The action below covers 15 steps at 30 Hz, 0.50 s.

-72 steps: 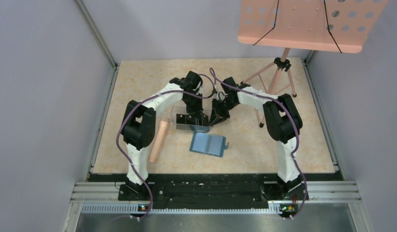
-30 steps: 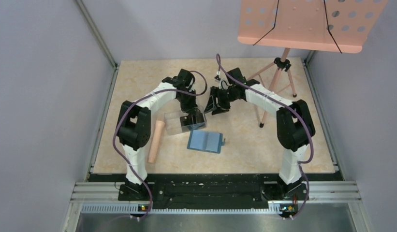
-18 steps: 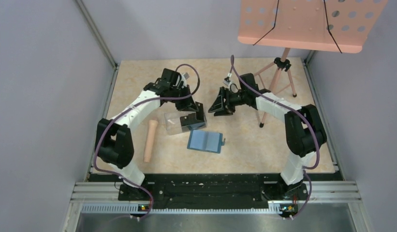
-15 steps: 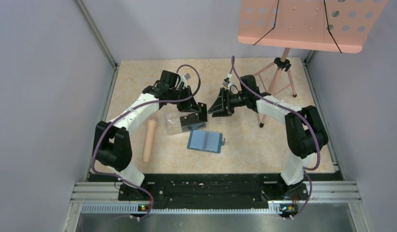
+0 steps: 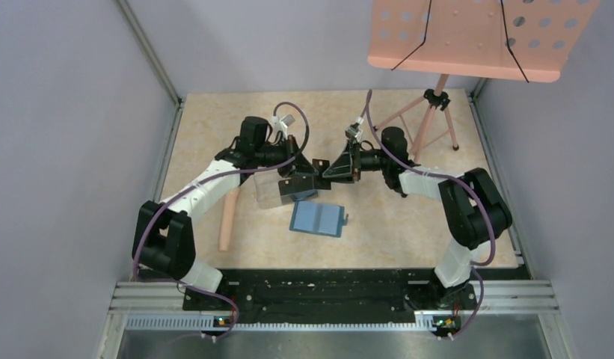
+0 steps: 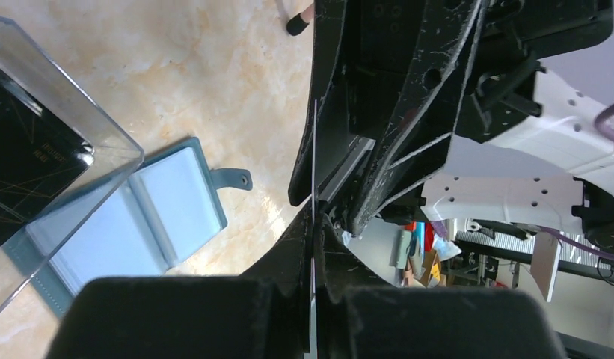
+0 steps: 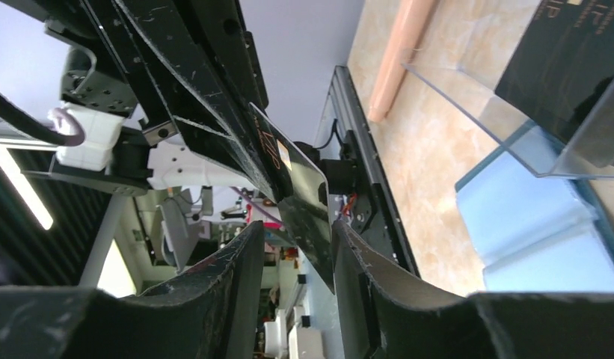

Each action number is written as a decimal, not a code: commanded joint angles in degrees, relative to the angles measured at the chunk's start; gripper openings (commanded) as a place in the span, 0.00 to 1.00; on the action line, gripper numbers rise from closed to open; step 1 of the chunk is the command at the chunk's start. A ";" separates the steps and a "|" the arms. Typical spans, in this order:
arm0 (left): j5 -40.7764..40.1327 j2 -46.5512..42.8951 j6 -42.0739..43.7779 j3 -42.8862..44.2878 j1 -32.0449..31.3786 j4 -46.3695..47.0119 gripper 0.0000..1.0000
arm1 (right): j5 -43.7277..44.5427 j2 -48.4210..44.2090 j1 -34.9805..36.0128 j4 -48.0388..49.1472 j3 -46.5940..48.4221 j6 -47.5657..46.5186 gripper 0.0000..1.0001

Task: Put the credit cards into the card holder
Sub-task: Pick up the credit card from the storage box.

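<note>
My left gripper (image 5: 316, 166) is shut on a black credit card, which shows edge-on in the left wrist view (image 6: 315, 149). It holds the card in the air, above the table. My right gripper (image 5: 336, 166) faces it tip to tip and is open. The card's free end (image 7: 300, 187) lies between the right fingers, close to one of them. The card holder (image 5: 318, 219) lies open and flat on the table, below the grippers; it also shows in the left wrist view (image 6: 139, 224) and the right wrist view (image 7: 535, 232). Another black card (image 6: 27, 164) lies in the clear box.
The clear plastic box (image 5: 277, 188) stands just left of the card holder, with one end over it. A peach cylinder (image 5: 227, 217) lies to the left. A music stand's tripod (image 5: 431, 120) stands at the back right, its peach desk (image 5: 468, 37) overhead.
My left gripper has lifted a card out of the clear box and turned right. My right gripper has turned left to meet it, so the card's end is now between its fingers.
</note>
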 commanded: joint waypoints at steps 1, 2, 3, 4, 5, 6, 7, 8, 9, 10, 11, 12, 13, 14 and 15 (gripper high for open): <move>1.39 -3.25 -1.88 -1.48 -0.06 6.05 0.00 | -2.00 -2.46 -0.12 17.23 -2.06 9.65 0.38; 1.32 -3.39 -2.04 -1.78 -0.06 6.17 0.00 | -1.82 -2.72 -0.07 17.27 -2.41 9.57 0.35; 1.36 -3.69 -2.19 -2.04 -0.02 6.32 0.00 | -1.57 -3.08 -0.11 17.01 -2.70 9.33 0.32; 1.58 -3.75 -2.39 -2.34 -0.06 6.54 0.00 | -1.31 -3.44 -0.15 16.64 -2.85 9.02 0.28; 2.03 -3.74 -2.80 -2.62 -0.09 7.16 0.00 | -1.12 -3.66 -0.10 16.47 -2.87 8.86 0.21; 2.41 -3.83 -3.00 -2.93 -0.12 7.35 0.02 | -0.95 -3.81 -0.08 16.57 -2.88 8.83 0.12; 2.46 -3.86 -3.05 -3.08 -0.33 7.39 0.04 | -0.95 -3.90 -0.09 16.68 -2.88 8.85 0.03; 2.45 -3.97 -3.07 -3.28 -0.57 7.46 0.09 | -0.99 -3.90 -0.09 16.65 -2.88 8.87 0.00; 2.27 -4.20 -3.02 -3.39 -0.85 7.33 0.16 | -1.03 -3.98 -0.13 16.63 -2.86 8.89 0.00; 2.13 -4.40 -2.89 -3.55 -1.04 7.19 0.22 | -1.08 -4.02 -0.11 16.60 -3.00 8.75 0.00; 1.95 -4.65 -2.79 -3.72 -1.17 7.00 0.27 | -1.11 -4.20 -0.07 16.17 -3.11 8.43 0.00; 1.08 -4.93 -2.45 -3.90 -1.27 6.17 0.30 | -0.94 -4.49 -0.14 15.37 -3.28 7.77 0.00; -0.20 -5.46 -1.93 -4.24 -1.29 5.06 0.33 | -0.65 -4.74 -0.11 13.70 -3.39 6.53 0.00; -1.47 -6.22 -1.51 -4.93 -1.29 4.38 0.36 | -0.15 -5.19 -0.08 10.01 -3.41 4.74 0.00; -3.05 -6.82 -1.10 -5.55 -1.29 3.32 0.38 | 0.59 -5.76 -0.19 5.69 -3.36 2.07 0.00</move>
